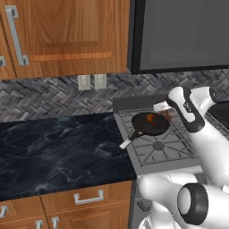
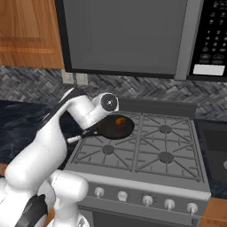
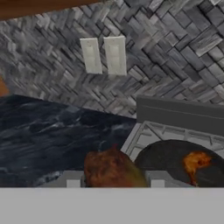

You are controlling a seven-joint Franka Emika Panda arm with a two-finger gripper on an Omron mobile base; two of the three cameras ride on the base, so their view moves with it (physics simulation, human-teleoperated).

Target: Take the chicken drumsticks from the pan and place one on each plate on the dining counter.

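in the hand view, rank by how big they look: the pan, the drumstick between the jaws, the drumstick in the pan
1. Pan, widest.
2. Drumstick between the jaws; it sits nearest the camera, so its look is inflated.
3. Drumstick in the pan, smallest, though likely similar in true size.

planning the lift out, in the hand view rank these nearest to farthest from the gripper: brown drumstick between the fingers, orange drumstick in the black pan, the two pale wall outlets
1. The brown drumstick, between the fingers of the gripper.
2. The orange drumstick, off to the right in the round black frying pan on the stove.
3. The two pale wall outlets, up on the herringbone backsplash behind the counter.
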